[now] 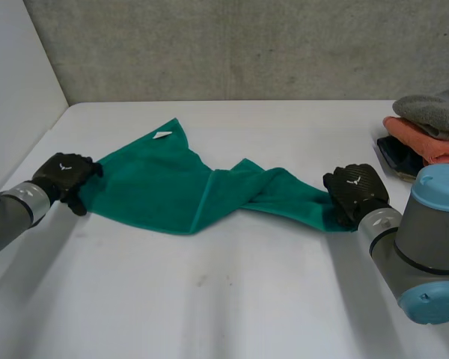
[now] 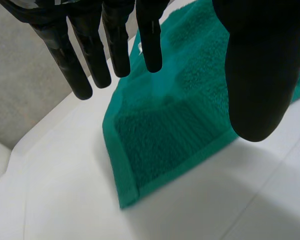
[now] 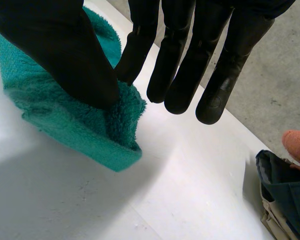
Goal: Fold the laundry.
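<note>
A green towel lies stretched across the white table, twisted near its middle, with a white tag at its far corner. My left hand is at the towel's left end. In the left wrist view its fingers are straight and the thumb stands apart, hovering over a towel corner without holding it. My right hand is at the towel's right end. There its thumb and one finger pinch the bunched towel end, while the other fingers stay straight.
A pile of folded clothes sits at the table's far right: grey on top, orange under it, then dark cloth, tan cloth lowest. The dark cloth lies close beyond my right hand. A white wall borders the table's left side.
</note>
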Motion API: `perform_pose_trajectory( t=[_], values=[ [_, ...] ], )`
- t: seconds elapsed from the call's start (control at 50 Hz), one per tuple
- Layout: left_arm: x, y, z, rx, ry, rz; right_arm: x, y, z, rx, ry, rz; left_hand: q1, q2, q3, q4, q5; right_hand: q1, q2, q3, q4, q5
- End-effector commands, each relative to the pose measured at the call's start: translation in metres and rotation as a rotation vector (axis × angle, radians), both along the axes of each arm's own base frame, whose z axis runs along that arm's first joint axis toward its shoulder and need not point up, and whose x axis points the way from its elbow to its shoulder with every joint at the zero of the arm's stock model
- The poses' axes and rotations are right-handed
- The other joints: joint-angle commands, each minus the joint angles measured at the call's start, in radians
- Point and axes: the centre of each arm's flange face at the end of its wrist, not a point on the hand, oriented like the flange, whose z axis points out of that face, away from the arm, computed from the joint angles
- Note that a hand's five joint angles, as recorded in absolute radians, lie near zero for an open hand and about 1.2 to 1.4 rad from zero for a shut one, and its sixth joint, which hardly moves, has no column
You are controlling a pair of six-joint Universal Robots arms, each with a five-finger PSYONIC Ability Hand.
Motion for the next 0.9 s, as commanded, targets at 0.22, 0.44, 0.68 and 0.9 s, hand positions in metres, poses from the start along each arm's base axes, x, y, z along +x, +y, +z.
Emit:
perform_pose_trajectory(
  t=[0.22,0.44,0.68,0.9],
  values=[
    [-0.012,-0.009,-0.012,0.0,0.0,-0.041,-0.001,0.002,-0.002,0.009,0.003,-0.001,0.237,0.232,0.232,0.23,0.226,0.417,0.224,0.214,0.209,0.235],
    [-0.016,-0.013,-0.012,-0.013,0.0,-0.049,-0.002,0.001,0.0,0.002,0.001,-0.004,0.971,0.966,0.966,0.963,0.96,0.417,0.224,0.214,0.209,0.235],
    [-0.028,-0.002,-0.007,-0.014,-0.024,-0.027,-0.017,-0.011,0.007,0.003,0.003,-0.053,0.971,0.966,0.966,0.963,0.96,0.417,0.224,0.214,0.209,0.235],
    [-0.024,-0.002,-0.01,0.002,-0.027,-0.02,-0.018,-0.011,0.007,0.003,0.006,-0.055,0.017,0.012,0.012,0.01,0.006,0.417,0.224,0.214,0.209,0.235]
  ],
)
